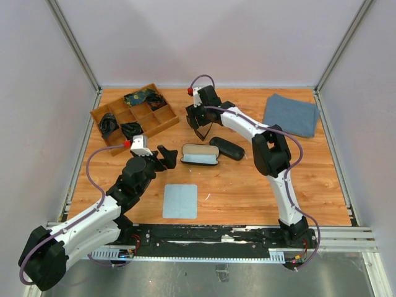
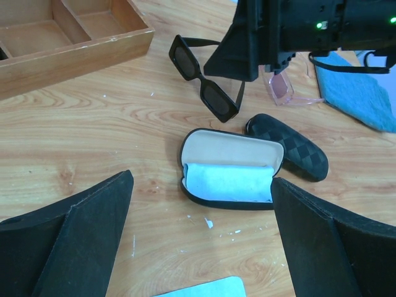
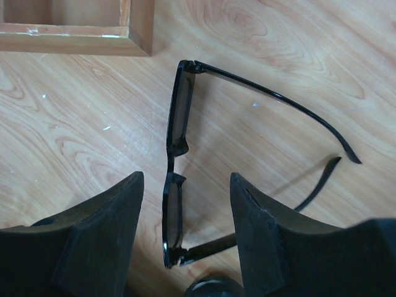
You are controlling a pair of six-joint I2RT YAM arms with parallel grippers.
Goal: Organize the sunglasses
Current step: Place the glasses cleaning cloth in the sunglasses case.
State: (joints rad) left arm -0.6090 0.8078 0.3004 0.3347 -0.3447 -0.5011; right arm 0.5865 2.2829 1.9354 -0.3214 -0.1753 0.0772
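Black sunglasses (image 3: 175,124) lie inside the right pincer (image 3: 185,179), its jaws apart, open case (image 2: 230,151) nearby.

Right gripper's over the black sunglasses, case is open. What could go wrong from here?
1. The right gripper straddles the black sunglasses at one lens, not the bridge. Its fingers may press on the lens or push the thin frame aside.
2. The temples are spread wide, so the glasses likely won't fit the open case, which already holds a blue cloth.
3. The pink glasses lie close beside that gripper and could get knocked.
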